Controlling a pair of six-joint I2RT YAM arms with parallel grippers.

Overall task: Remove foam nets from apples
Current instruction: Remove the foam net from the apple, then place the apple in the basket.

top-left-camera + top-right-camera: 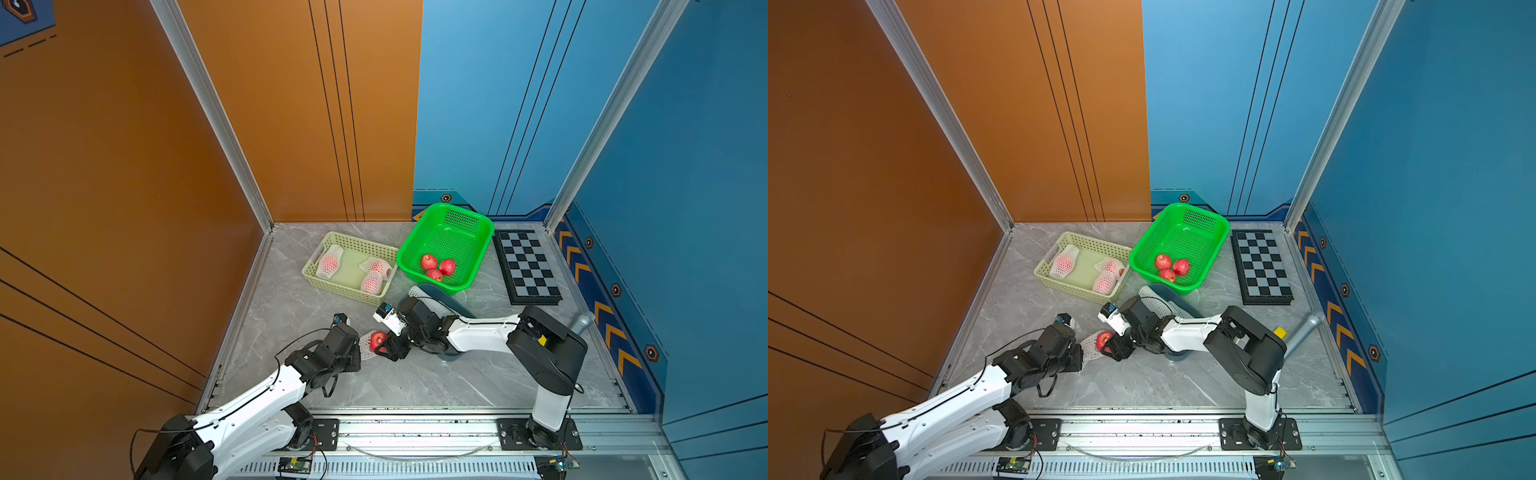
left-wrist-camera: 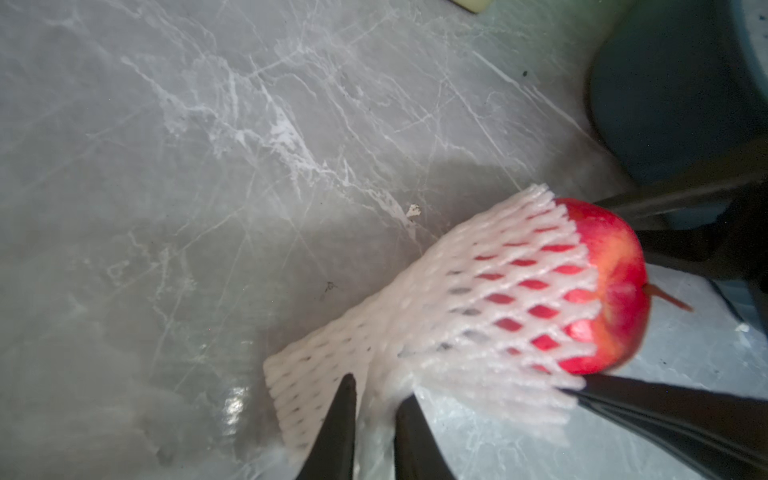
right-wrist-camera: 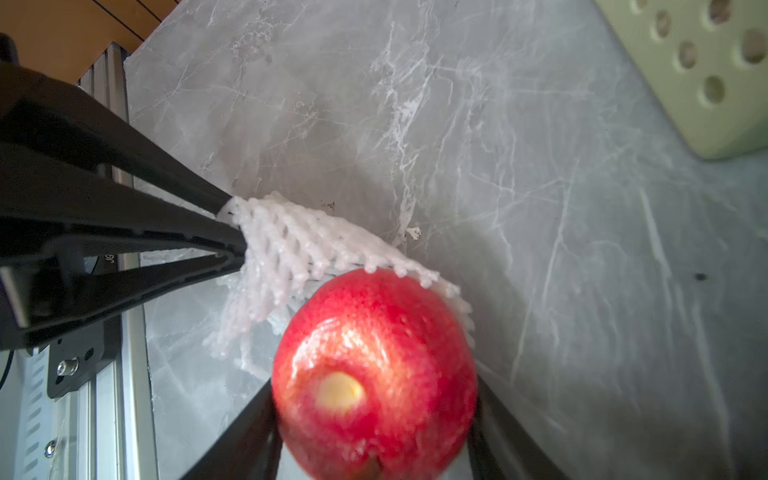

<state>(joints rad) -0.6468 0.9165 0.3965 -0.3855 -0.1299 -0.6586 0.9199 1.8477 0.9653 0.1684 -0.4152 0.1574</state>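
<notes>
Grey marble table [image 1: 415, 382]: I'm pinching the white foam net [image 2: 457, 311] with left gripper [image 2: 376, 388], clasping the round red apple [image 3: 374, 345], three o'clock, with right gripper [image 3: 374, 399].

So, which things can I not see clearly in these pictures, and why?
- Left gripper: in both top views its own wrist hides the jaws.
- Dark blue bin: in both top views the right arm covers most of it.
- Apple: in the right wrist view it is blurred and cut off by the picture edge.
- Grey cylinder: in both top views it lies partly behind the right arm, so I cannot tell what it is.
</notes>
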